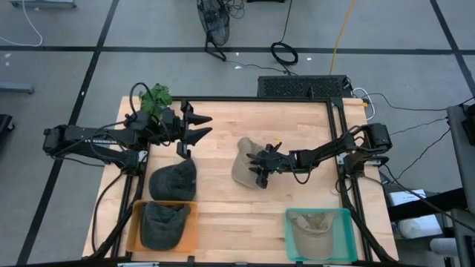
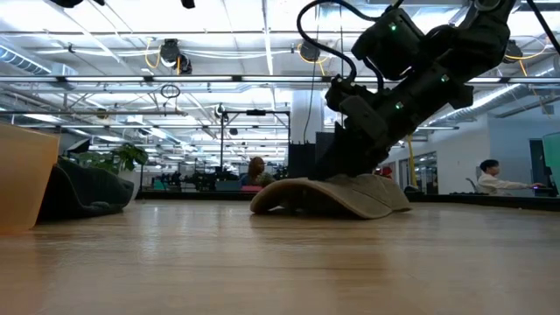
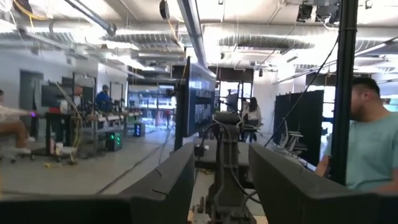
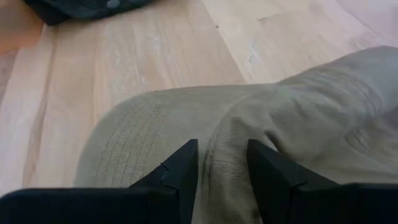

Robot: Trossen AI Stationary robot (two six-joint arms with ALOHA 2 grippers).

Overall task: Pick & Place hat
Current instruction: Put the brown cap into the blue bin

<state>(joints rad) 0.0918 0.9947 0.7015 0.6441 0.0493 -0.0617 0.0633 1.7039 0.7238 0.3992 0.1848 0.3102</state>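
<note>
High view: a pale butcher-block wooden table (image 1: 223,215) with a dark metal frame stands on a grey floor crossed by dark lines and loose cables, and the low view looks level across its grain into a bright open workspace with ceiling pipes, strip lights and seated people far behind. A khaki hat (image 1: 245,162) lies near the table's middle, its brim flat on the wood and its crown rising in a soft dome. The right gripper (image 1: 261,165) is down on that hat's right side; in the right wrist view its two dark fingers (image 4: 180,168) press into the ribbed, stitched khaki cloth with a fold of fabric between them, but they are still part open, so it is not yet clamped on the hat. The left gripper (image 1: 194,126) hangs above the table's upper-left part with its jaws part open, holding nothing. Just below it a dark grey hat (image 1: 173,180) rests on the wood, touching the rim of an orange bin (image 1: 135,222) that holds another dark hat (image 1: 163,224). A teal bin (image 1: 347,236) at the lower right holds a second khaki hat (image 1: 315,226).
</note>
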